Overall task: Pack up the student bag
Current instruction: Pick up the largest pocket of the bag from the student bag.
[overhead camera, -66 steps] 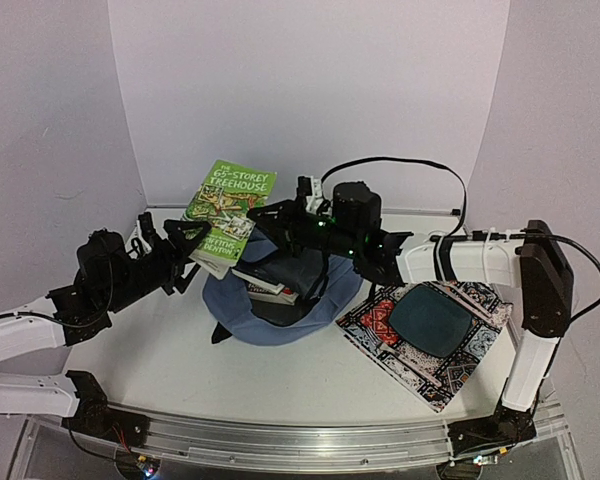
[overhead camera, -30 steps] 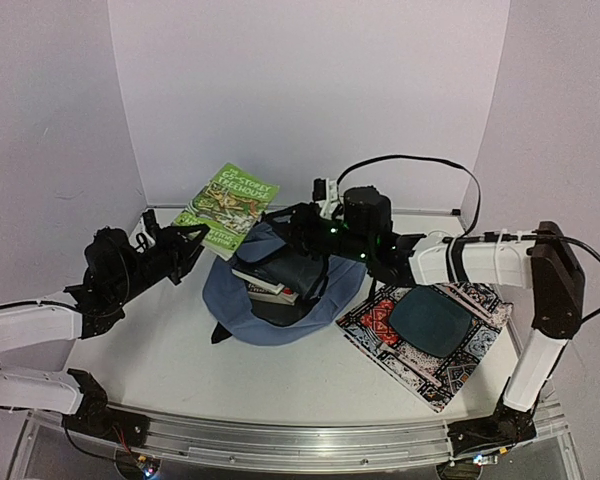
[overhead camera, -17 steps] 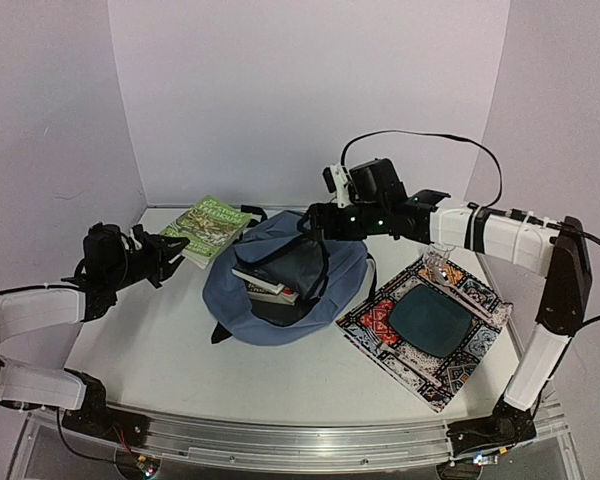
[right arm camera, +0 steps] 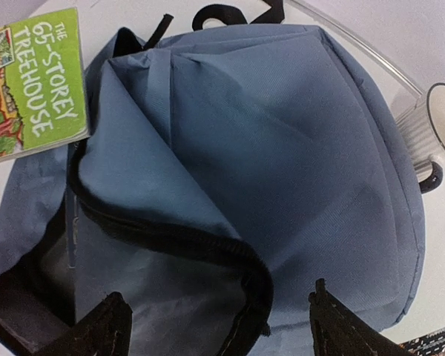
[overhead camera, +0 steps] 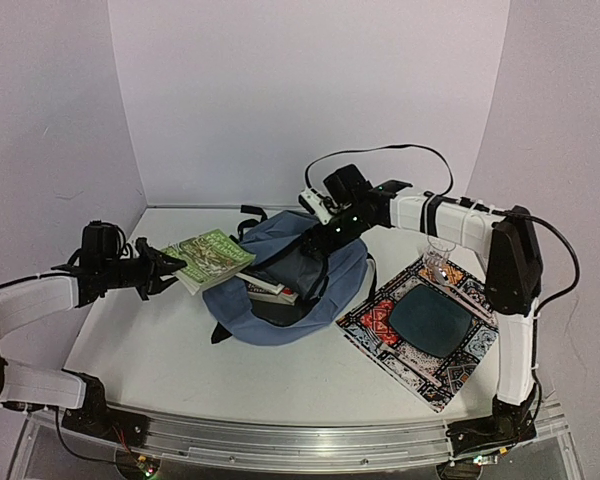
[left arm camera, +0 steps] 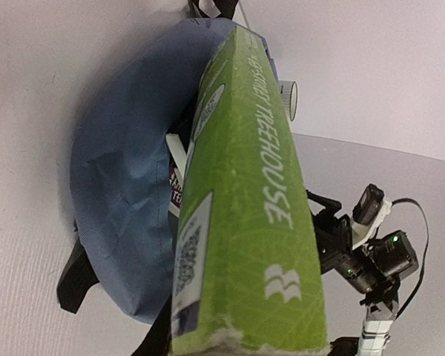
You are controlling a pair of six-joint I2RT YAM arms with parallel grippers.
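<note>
The student bag [overhead camera: 255, 322] [left arm camera: 119, 193] [right arm camera: 282, 148], slate-blue and slumped, lies in the middle of the white tabletop [overhead camera: 160, 365] with its main opening gaping toward its left side, the dark zipper edge curling around a dark interior. A short stack of books [overhead camera: 270, 289] shows inside that opening.

Directly above the bag's far edge hangs the right tool [overhead camera: 320, 240] [right arm camera: 216, 293], pointed down at the fabric. Its fingers [right arm camera: 104, 330] are spread wide, straddling the zippered lip of the flap without gripping it.

At the bag's left rim, the left tool [overhead camera: 170, 266] clamps a green paperback [overhead camera: 215, 255] [left arm camera: 245, 222] [right arm camera: 33, 81], "The 65-Storey Treehouse". The book is tilted, its far end reaching over the bag's left edge just beside the opening. In the left wrist view the spine runs lengthwise across the bag.

Right of the bag, a patterned cloth mat [overhead camera: 460, 375] lies flat, just beside the bag's right edge, and carries a dark rounded pad [overhead camera: 428, 320]. A clear cup [overhead camera: 440, 262] [right arm camera: 441, 119] stands on the mat's far corner.
</note>
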